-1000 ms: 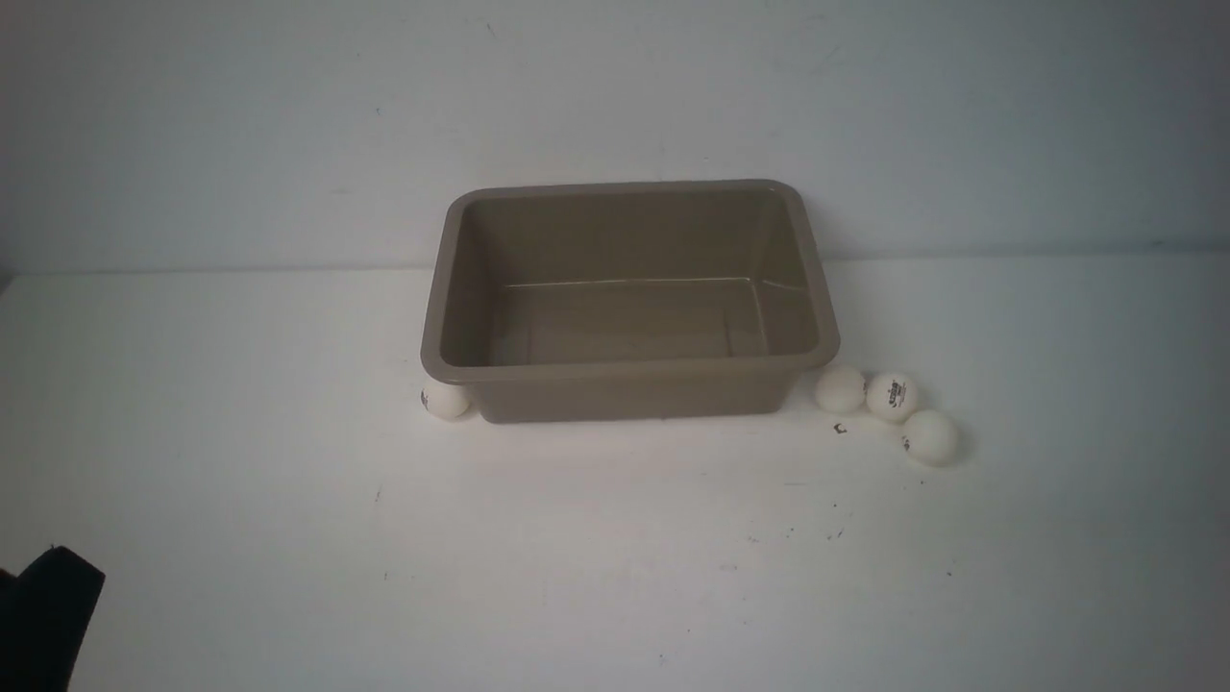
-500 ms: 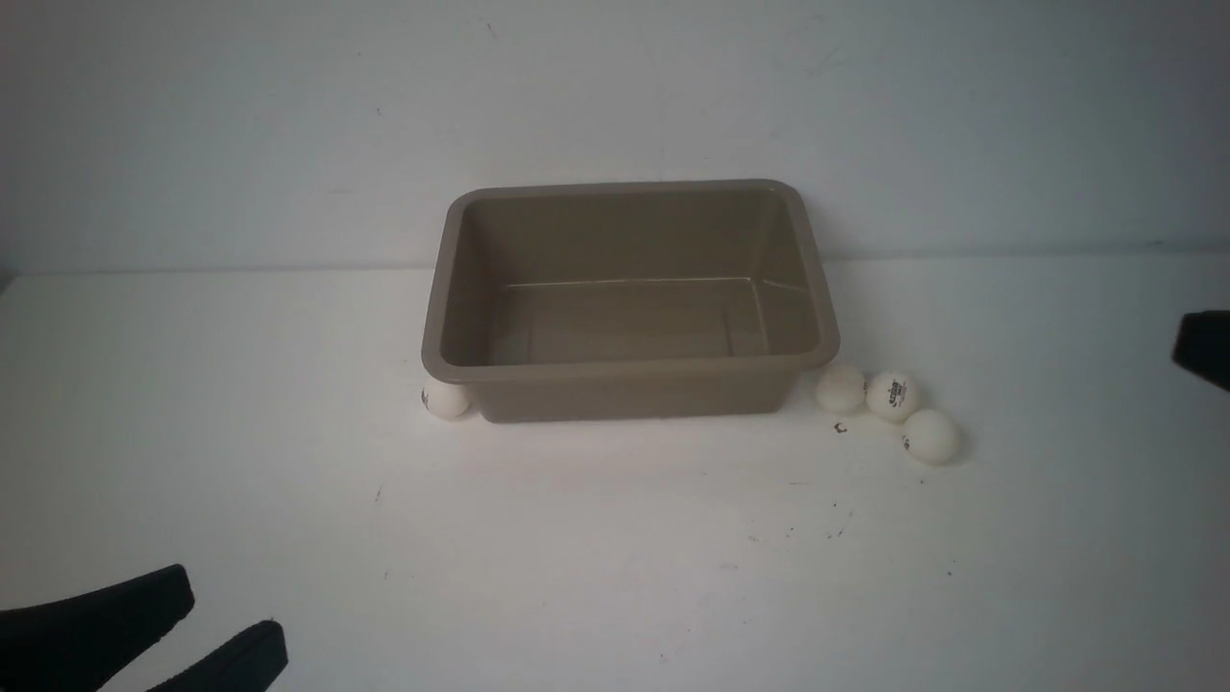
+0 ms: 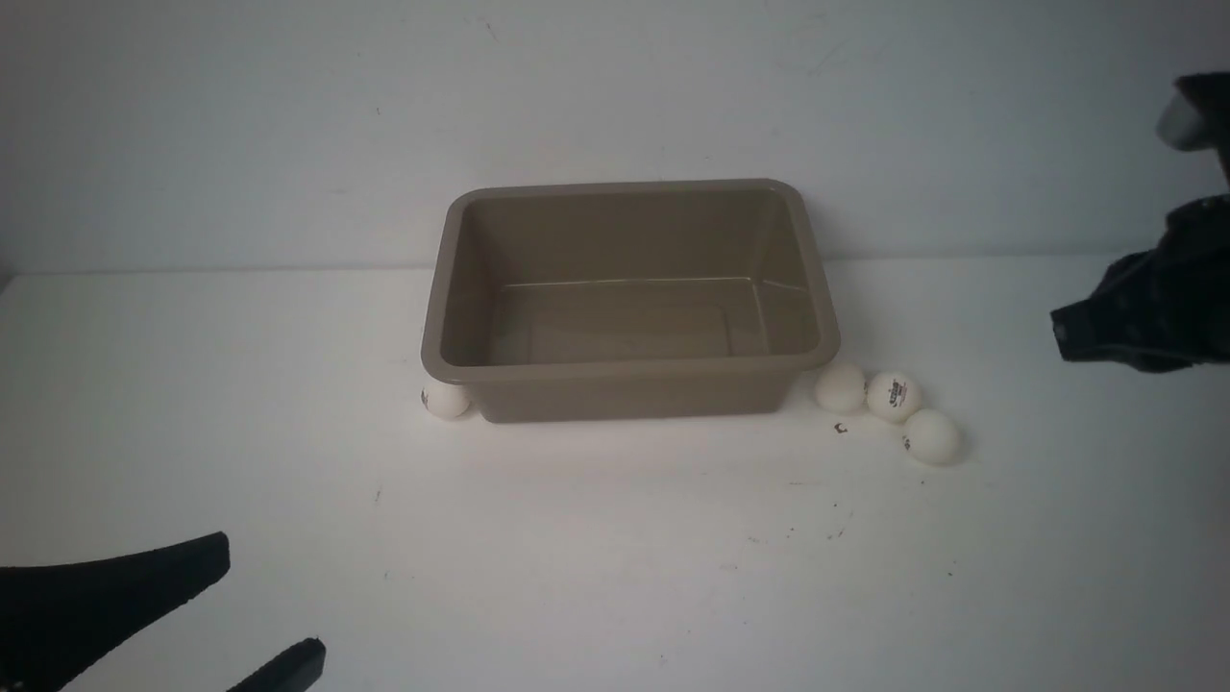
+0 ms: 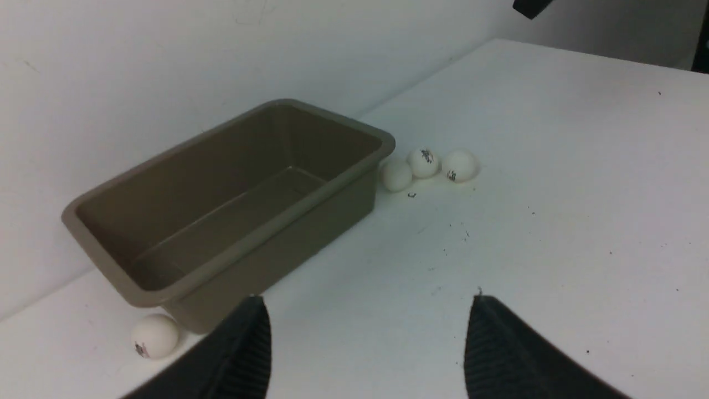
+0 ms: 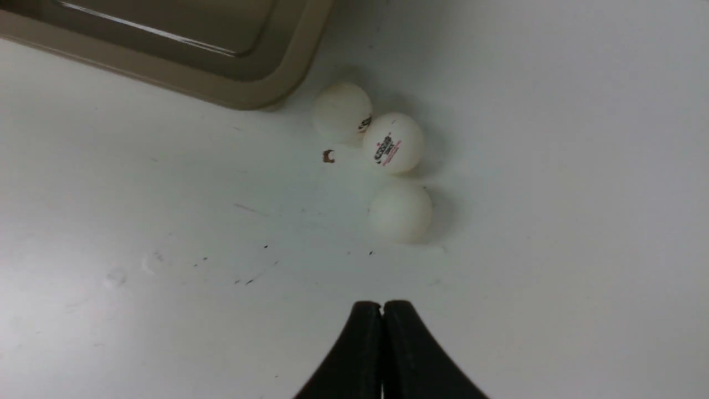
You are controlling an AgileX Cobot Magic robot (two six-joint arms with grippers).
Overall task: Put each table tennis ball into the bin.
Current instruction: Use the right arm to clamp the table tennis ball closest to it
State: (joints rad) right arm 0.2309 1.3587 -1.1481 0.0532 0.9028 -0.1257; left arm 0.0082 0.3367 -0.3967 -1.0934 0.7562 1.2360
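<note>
The taupe bin (image 3: pixel 629 370) stands open and empty at the back middle of the white table. One table tennis ball (image 3: pixel 446 400) rests against its front left corner. Three more balls (image 3: pixel 841 388) (image 3: pixel 893 397) (image 3: pixel 931 436) cluster by its front right corner. My left gripper (image 3: pixel 272 604) is open at the near left, far from the bin (image 4: pixel 260 230) and that single ball (image 4: pixel 155 336), with nothing between its fingers. My right gripper (image 5: pixel 382 303) is shut and empty, hovering high above the table, well away from the three balls (image 5: pixel 400 212).
The right arm (image 3: pixel 1153 298) shows as a dark mass at the right edge, above the table. A pale wall runs behind the bin. Small dark specks and a tiny brown scrap (image 5: pixel 328 157) lie on the tabletop beside the three balls.
The left gripper has come further into the front view from the lower left corner. The right arm has entered from the right edge and moved inward. Bin and balls have not moved.
</note>
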